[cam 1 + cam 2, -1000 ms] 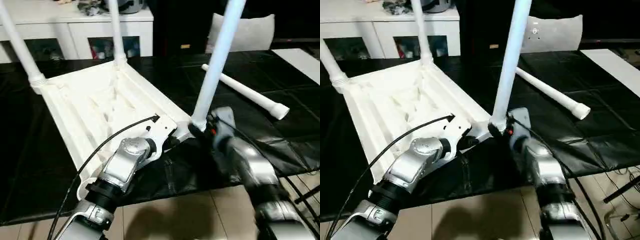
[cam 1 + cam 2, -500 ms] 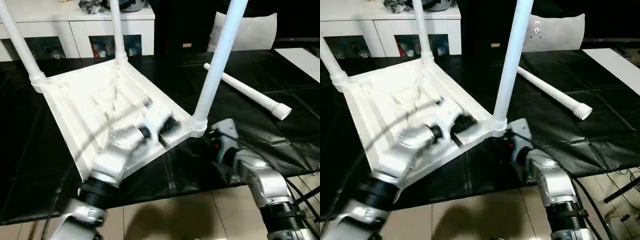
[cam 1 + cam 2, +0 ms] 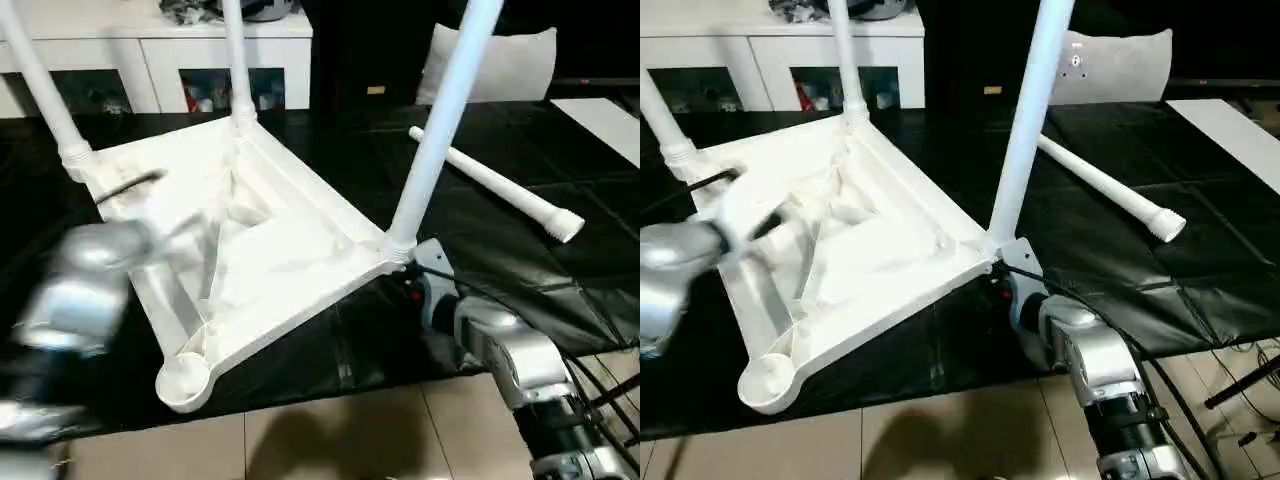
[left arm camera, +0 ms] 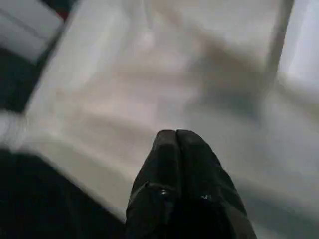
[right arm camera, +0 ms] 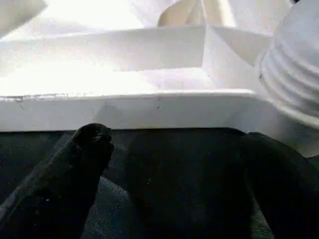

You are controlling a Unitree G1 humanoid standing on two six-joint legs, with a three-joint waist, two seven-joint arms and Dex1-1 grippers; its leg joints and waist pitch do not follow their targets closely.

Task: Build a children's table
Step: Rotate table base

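The white children's table top (image 3: 250, 250) lies upside down on the black mat, ribs facing up. Three legs stand in its corner sockets: far left (image 3: 45, 90), far right (image 3: 235, 60) and near right (image 3: 440, 120). The near-left socket (image 3: 185, 378) is empty. A fourth leg (image 3: 495, 185) lies loose on the mat to the right. My left gripper (image 4: 177, 142) is shut on nothing, over the ribbed underside; its arm (image 3: 85, 280) is at the top's left side. My right gripper (image 5: 184, 149) is open, just outside the rim beside the base of the near-right leg (image 5: 294, 74).
A white cabinet (image 3: 150, 50) with glass doors stands behind the mat. A pale grey cushion (image 3: 500, 60) leans at the back right. The black mat (image 3: 520, 260) ends at tiled floor (image 3: 330, 430) near me. A cable (image 3: 1160, 370) trails along my right forearm.
My left arm has swung from the near-right corner across the table top to its left side. The right gripper has stayed by the near-right leg, a little lower and wider open.
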